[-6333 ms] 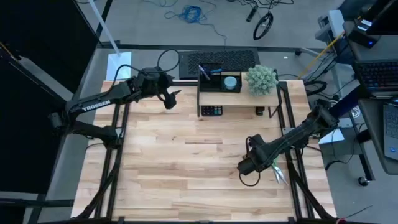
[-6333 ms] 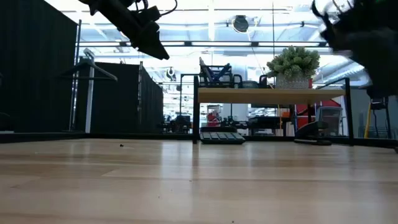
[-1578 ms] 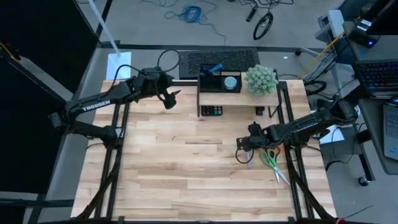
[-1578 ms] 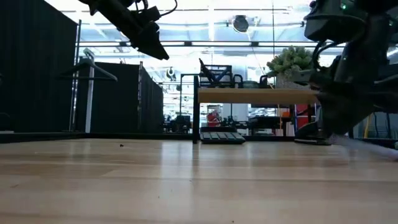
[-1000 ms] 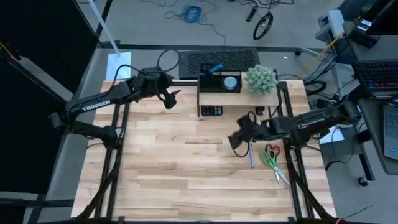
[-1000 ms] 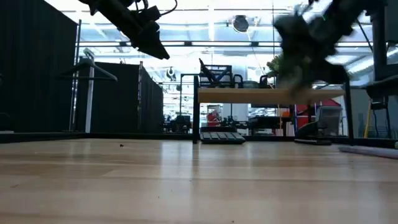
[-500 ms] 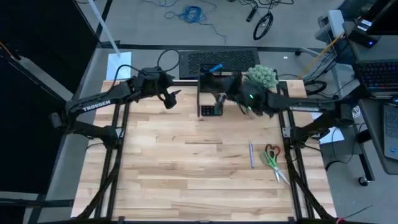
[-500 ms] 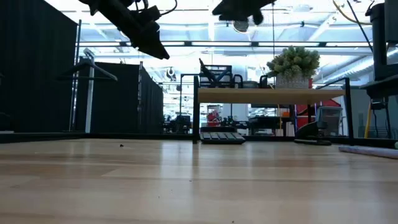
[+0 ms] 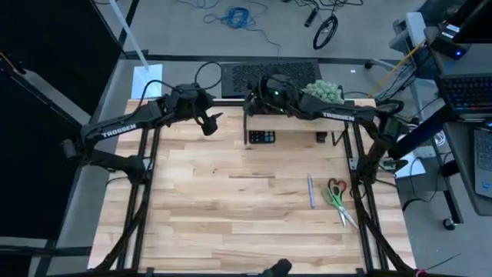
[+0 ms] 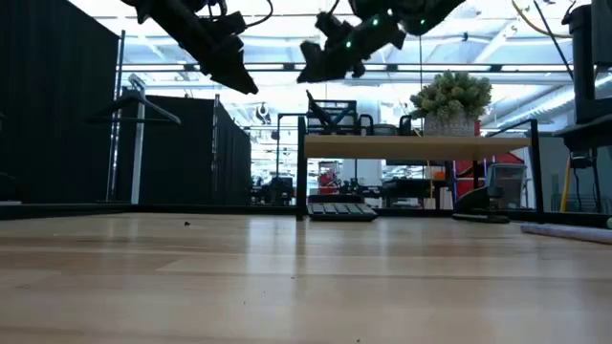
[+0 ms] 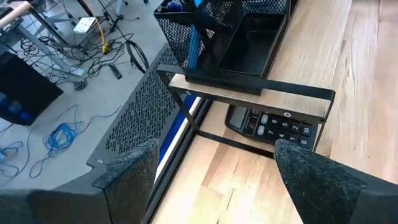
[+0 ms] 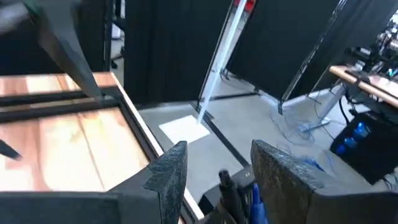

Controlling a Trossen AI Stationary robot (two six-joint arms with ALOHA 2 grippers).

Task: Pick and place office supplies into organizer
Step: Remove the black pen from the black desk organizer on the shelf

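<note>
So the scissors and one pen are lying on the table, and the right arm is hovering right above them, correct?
Not quite. The scissors and a pen do lie on the table, but the right gripper is not above them. The high view shows it at the far side over the organizer, with nothing over the scissors and pen.

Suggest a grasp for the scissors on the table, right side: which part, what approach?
Take the scissors at the pivot, just below the red and green handle loops, coming straight down. They lie flat on the table, handles toward the shelf riser, blades pointing to the near edge. Close the right hand across the narrow neck. The pen lies apart on their left, so probably no clash.
</note>
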